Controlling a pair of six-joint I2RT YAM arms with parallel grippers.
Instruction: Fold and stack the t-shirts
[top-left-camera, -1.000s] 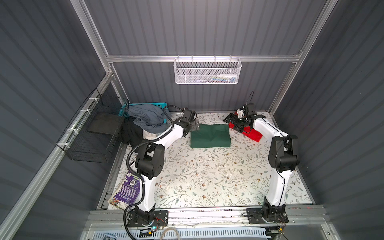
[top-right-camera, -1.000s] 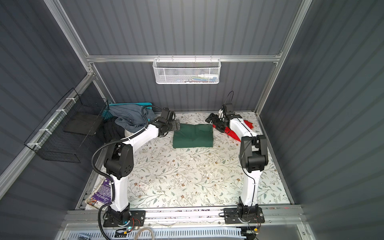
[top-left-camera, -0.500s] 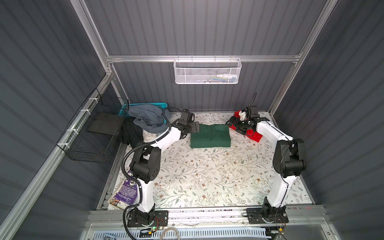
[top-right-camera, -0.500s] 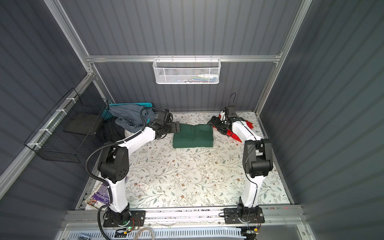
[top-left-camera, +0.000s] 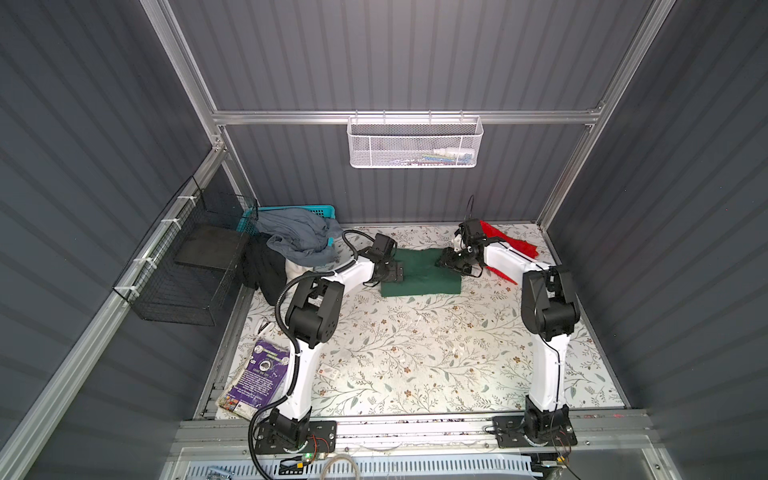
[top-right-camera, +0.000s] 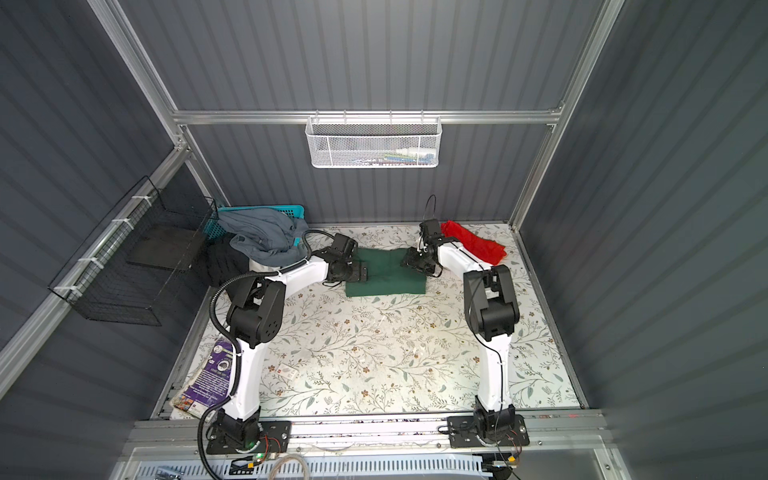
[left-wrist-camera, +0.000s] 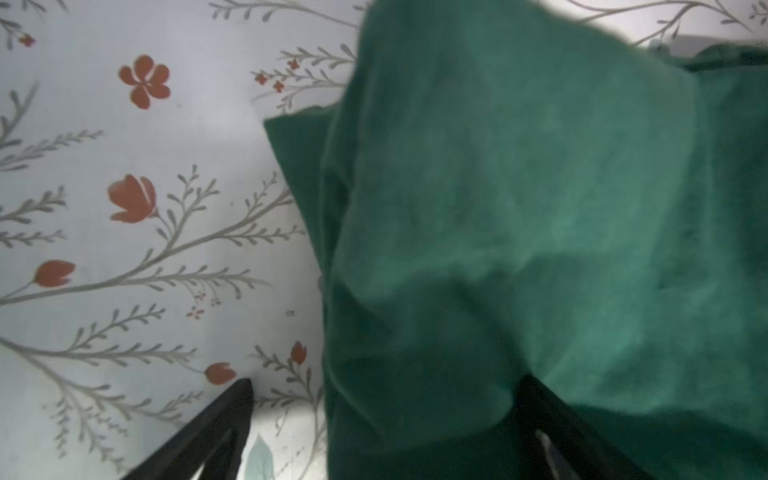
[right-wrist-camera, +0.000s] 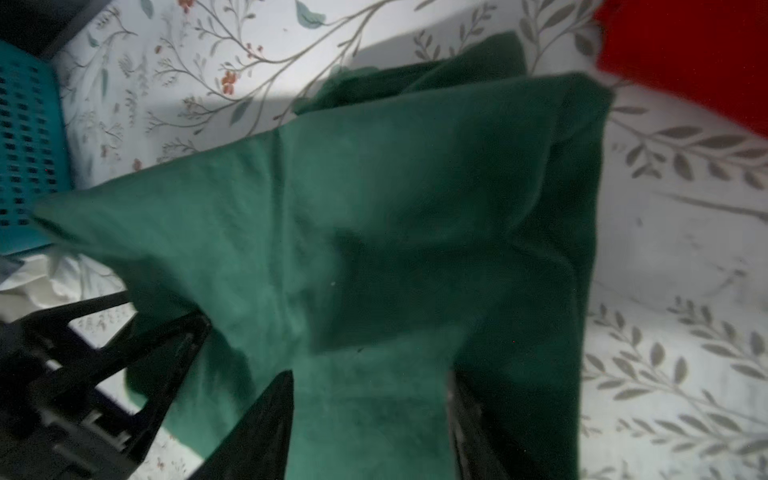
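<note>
Top views, right tool (top-left-camera: 444, 263) shifted off red t-shirt (top-left-camera: 519, 247) onto green t-shirt (top-left-camera: 419, 279), half-spread, left tool (top-left-camera: 398, 272) spread

Both top views look down; wrist cameras closely share the green t-shirt (left-wrist-camera: 519, 208).

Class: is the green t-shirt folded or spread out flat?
Folded: the green t-shirt lies as a compact rectangle, layers showing at its edge.

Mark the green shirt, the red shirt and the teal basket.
green shirt (top-left-camera: 419, 276), in a top view, middle of the folded top layer.
red shirt (top-right-camera: 478, 247), in a top view, middle of the visible cloth.
teal basket (top-left-camera: 320, 211), in a top view, far rim.
</note>
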